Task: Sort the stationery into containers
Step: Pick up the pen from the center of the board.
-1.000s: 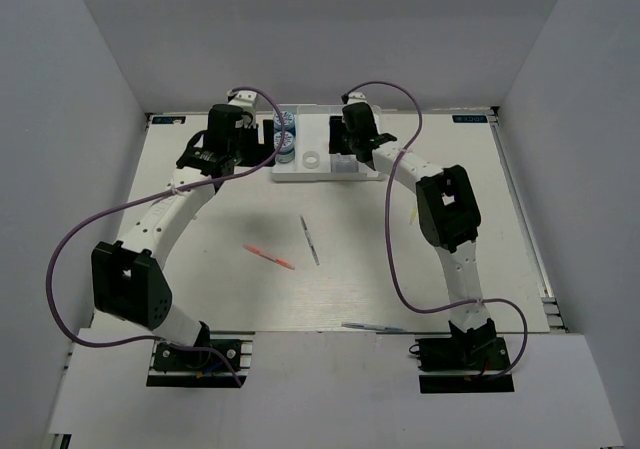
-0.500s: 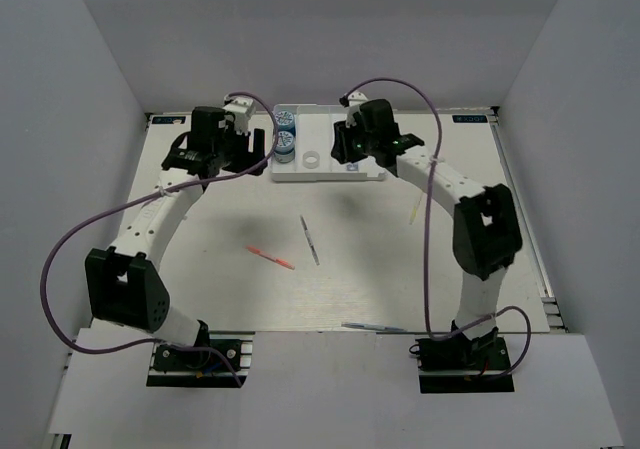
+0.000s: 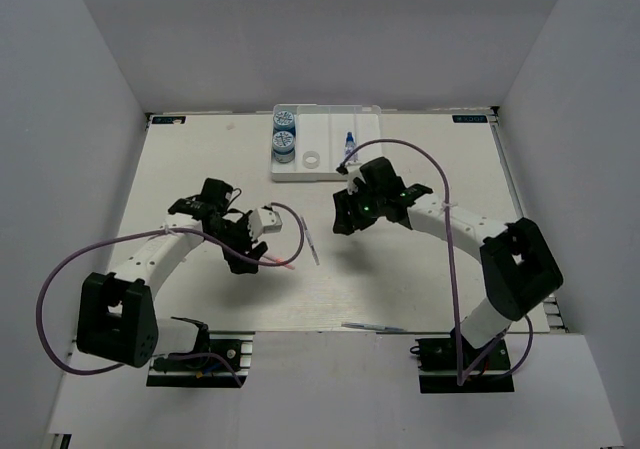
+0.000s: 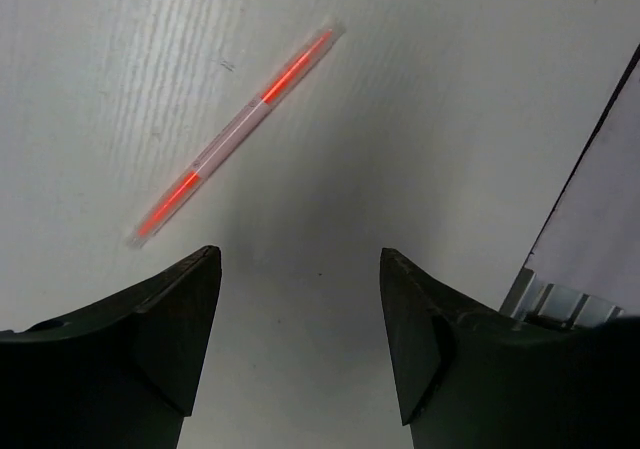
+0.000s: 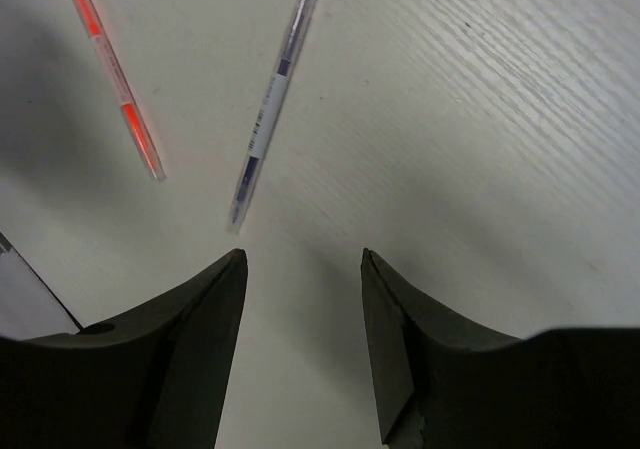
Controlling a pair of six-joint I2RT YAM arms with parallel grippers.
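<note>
Stationery is partly sorted: two tape rolls (image 3: 284, 145) fill the left compartment of the tray (image 3: 368, 144), the white tape ring (image 3: 312, 159) lies in the next one, and the glue bottle (image 3: 349, 147) stands further right. The pink pen (image 4: 235, 134) and grey pen (image 5: 272, 99) lie near each other on the table (image 3: 200, 159). The left gripper (image 4: 298, 259) hangs spread and empty by the pink pen. The right gripper (image 5: 302, 259) is also spread and empty, just short of the grey pen.

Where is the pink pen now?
Top view, left of centre: pink pen flat on the table, just beyond the left hand, beside the grey pen.
</note>
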